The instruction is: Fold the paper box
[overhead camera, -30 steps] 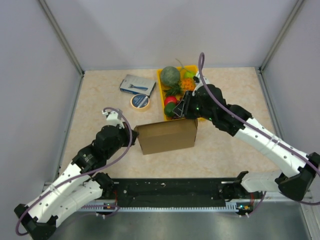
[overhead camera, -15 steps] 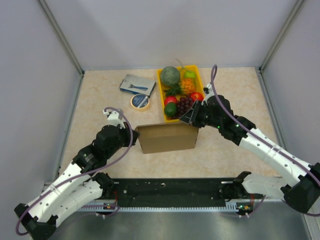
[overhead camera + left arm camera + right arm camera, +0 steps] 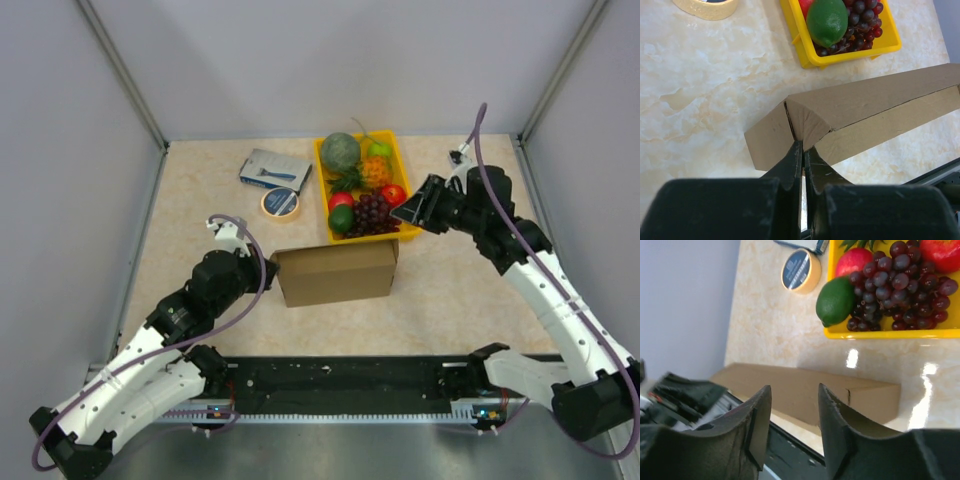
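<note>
A beige marbled table (image 3: 190,200) carries a yellow plastic fruit tray (image 3: 402,160) toward the back. The tray holds a green melon (image 3: 340,151), a small pineapple (image 3: 375,171), a red apple (image 3: 341,201), dark grapes (image 3: 372,211) and a lime (image 3: 341,221). To its left lies a roll of tape (image 3: 281,204), with a blue-grey packet (image 3: 274,168) just behind the roll.

Your right gripper (image 3: 403,215) has drawn away from the paper box (image 3: 335,272), moving to the right. It now sits beside the fruit tray (image 3: 404,165), fingers apart.
</note>
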